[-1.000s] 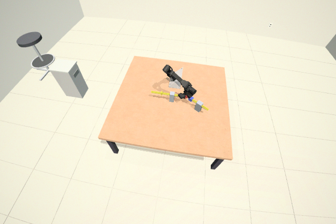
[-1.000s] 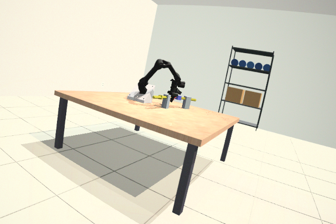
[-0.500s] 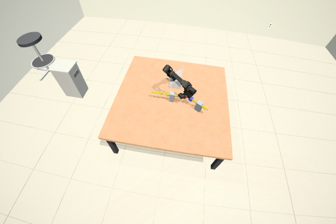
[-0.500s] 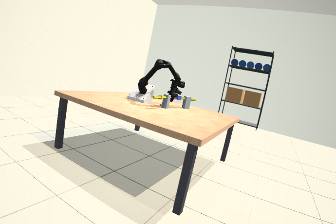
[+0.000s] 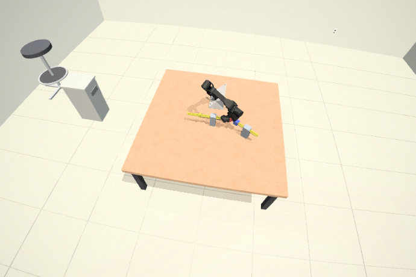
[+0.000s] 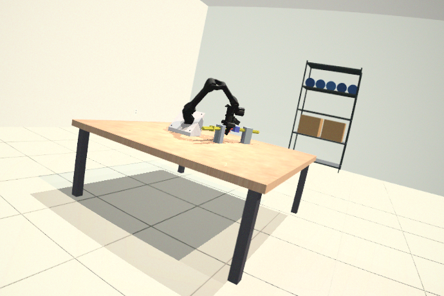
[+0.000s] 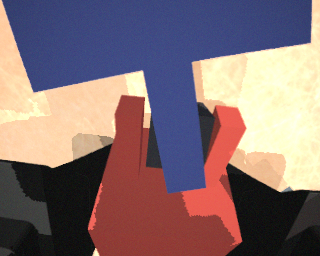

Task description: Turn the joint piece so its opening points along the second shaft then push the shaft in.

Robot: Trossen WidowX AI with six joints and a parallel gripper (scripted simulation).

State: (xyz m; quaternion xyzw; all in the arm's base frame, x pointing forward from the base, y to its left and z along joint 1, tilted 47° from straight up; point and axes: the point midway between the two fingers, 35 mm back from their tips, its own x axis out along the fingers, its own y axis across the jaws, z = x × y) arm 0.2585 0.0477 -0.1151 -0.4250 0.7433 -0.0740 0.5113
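The red joint piece (image 5: 230,120) (image 7: 159,213) sits at the blue fork (image 5: 236,122) (image 6: 235,129) (image 7: 174,108) on the end of the fixed shaft. The fixed yellow shaft (image 5: 254,133) (image 6: 255,131) runs through the right grey block (image 5: 245,132) (image 6: 246,135). My gripper (image 7: 161,151) is shut on the red joint piece, with a black finger on each side in the wrist view. The second yellow shaft (image 5: 193,114) (image 6: 205,128) runs through the left grey block (image 5: 212,120) (image 6: 219,134) toward the joint. Its near end and the joint's opening are hidden by the gripper in the top view.
The black arm (image 5: 220,95) (image 6: 201,97) stands on a pale wedge-shaped base (image 5: 216,103) (image 6: 196,130) behind the left block. All stand on the wooden table (image 5: 188,153) (image 6: 251,166). A stool (image 5: 36,48) and a cabinet (image 5: 78,100) stand on the floor, and a shelf (image 6: 327,89) stands far off.
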